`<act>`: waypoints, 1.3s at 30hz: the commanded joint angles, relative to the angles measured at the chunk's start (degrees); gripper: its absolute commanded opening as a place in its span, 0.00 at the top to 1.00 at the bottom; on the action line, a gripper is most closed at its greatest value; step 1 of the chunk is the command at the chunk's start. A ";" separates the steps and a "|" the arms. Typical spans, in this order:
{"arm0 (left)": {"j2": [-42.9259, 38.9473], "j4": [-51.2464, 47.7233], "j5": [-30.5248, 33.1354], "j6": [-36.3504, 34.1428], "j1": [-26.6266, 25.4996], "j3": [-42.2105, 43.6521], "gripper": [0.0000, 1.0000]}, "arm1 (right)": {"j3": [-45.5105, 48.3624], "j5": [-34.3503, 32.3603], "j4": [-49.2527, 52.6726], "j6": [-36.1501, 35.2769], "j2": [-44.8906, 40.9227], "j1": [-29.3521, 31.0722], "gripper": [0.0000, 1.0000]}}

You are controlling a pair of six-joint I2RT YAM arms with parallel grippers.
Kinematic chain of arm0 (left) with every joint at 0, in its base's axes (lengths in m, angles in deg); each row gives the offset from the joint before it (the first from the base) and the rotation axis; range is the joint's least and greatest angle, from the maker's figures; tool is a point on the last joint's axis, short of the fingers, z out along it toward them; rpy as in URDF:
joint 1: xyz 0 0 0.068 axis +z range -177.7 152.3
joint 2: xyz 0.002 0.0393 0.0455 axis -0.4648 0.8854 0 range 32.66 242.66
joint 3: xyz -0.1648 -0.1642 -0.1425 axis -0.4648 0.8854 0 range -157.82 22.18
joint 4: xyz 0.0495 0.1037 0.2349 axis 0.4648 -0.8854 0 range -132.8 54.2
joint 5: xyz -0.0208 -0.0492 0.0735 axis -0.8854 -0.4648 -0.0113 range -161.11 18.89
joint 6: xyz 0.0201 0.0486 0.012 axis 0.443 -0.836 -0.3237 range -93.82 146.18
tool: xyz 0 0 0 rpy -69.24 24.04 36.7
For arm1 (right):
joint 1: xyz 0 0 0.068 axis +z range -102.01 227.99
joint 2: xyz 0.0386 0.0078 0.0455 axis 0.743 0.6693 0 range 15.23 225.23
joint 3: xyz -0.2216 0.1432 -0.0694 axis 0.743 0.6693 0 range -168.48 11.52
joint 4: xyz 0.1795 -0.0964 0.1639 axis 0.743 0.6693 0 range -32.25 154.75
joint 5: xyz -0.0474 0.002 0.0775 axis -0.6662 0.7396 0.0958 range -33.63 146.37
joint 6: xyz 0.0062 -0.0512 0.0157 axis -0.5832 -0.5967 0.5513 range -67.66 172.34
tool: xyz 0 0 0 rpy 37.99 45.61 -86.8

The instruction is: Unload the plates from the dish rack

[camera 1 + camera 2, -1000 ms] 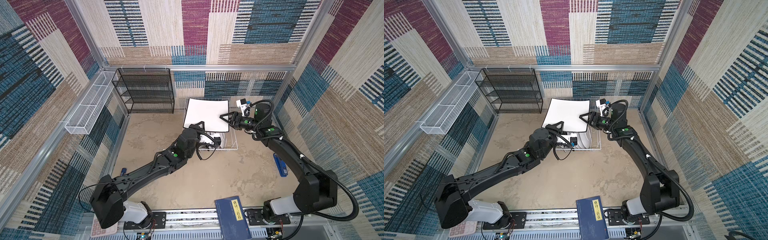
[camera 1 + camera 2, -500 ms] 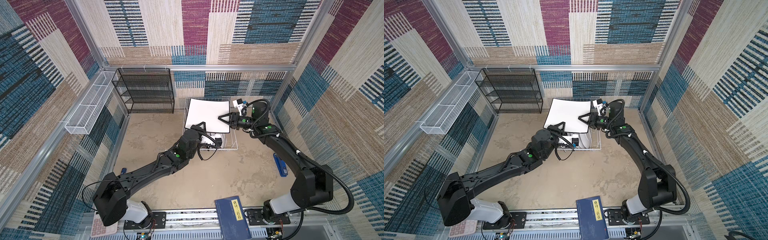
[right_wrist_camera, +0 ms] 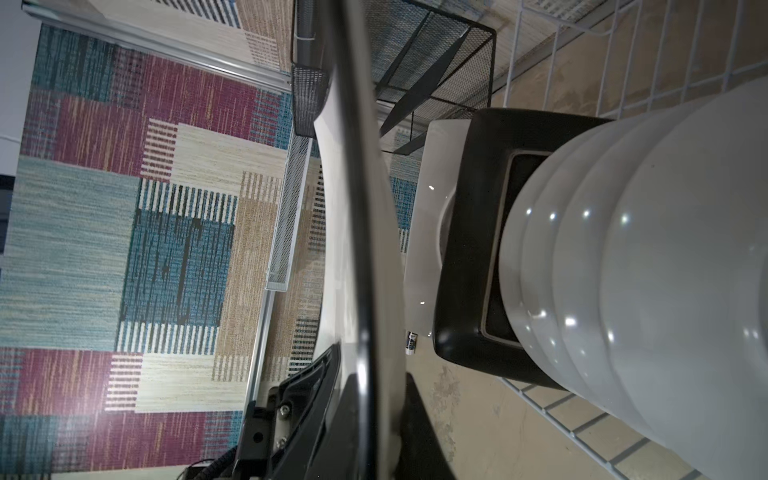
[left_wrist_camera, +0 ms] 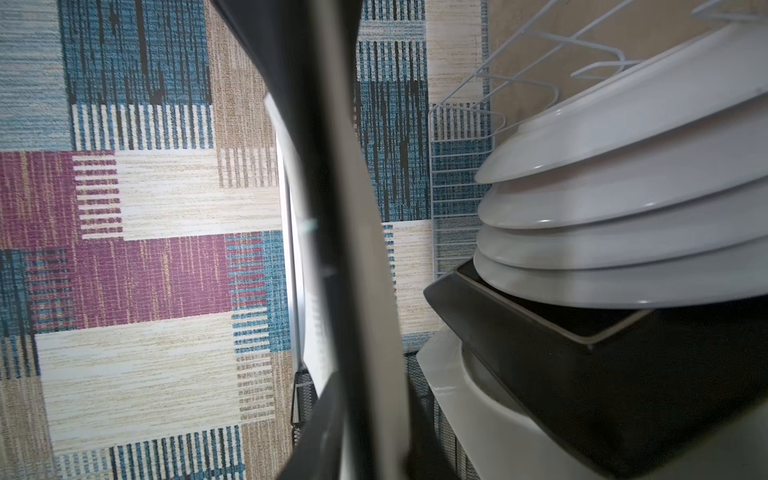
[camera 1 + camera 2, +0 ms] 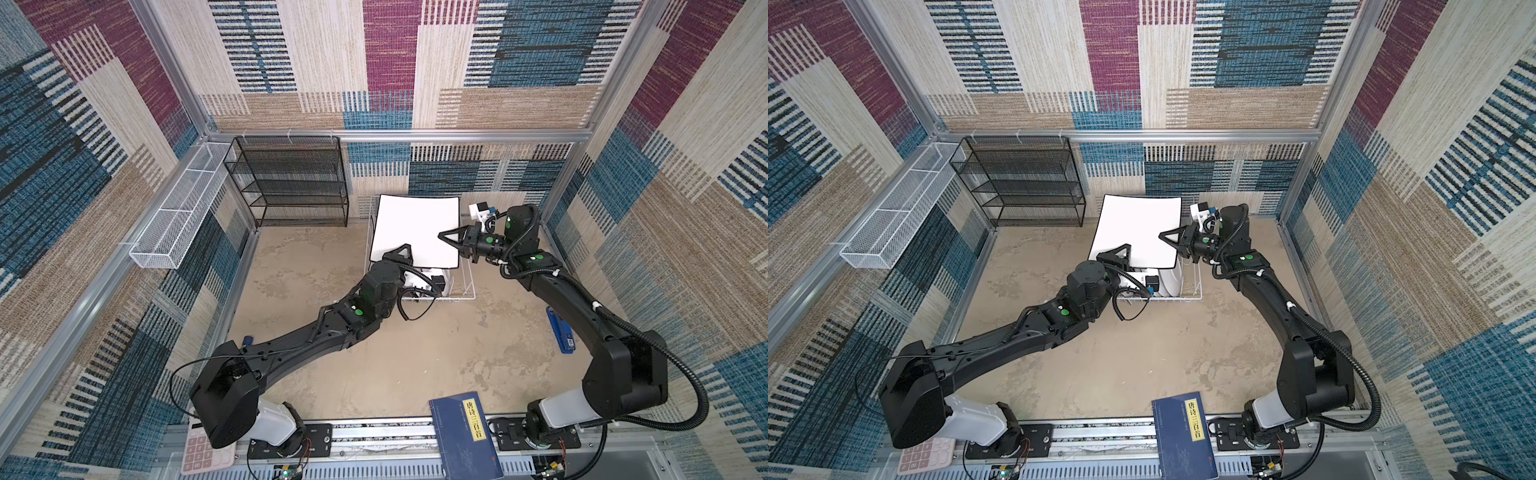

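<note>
A large white square plate [image 5: 415, 224] [image 5: 1138, 226] hangs tilted above the white wire dish rack [image 5: 468, 286] [image 5: 1198, 286]. My left gripper [image 5: 402, 250] [image 5: 1122, 250] is opening at its near edge and my right gripper [image 5: 445, 237] [image 5: 1166, 237] is shut on its right edge. Both wrist views show this plate edge-on [image 4: 370, 291] [image 3: 382, 249] between the fingers. In the rack stand several round white plates [image 4: 623, 187] [image 3: 623, 249], a black square plate [image 4: 561, 365] [image 3: 469, 249] and another white square plate [image 4: 478, 399] [image 3: 424, 228].
A black mesh shelf unit [image 5: 291, 183] stands at the back left. A long white mesh trough [image 5: 178, 216] hangs on the left wall. A blue book [image 5: 465, 436] and a pink calculator [image 5: 203, 449] lie at the front, and a blue object [image 5: 561, 328] lies by the right wall.
The white square plate has hardly moved, with both grippers still at its edges. The right arm's elbow has drawn back a little.
</note>
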 commanded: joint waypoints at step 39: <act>2.65 -53.09 -45.48 104.67 23.97 -40.93 0.01 | 6.67 -2.17 -19.39 -7.26 -7.32 -6.14 1.00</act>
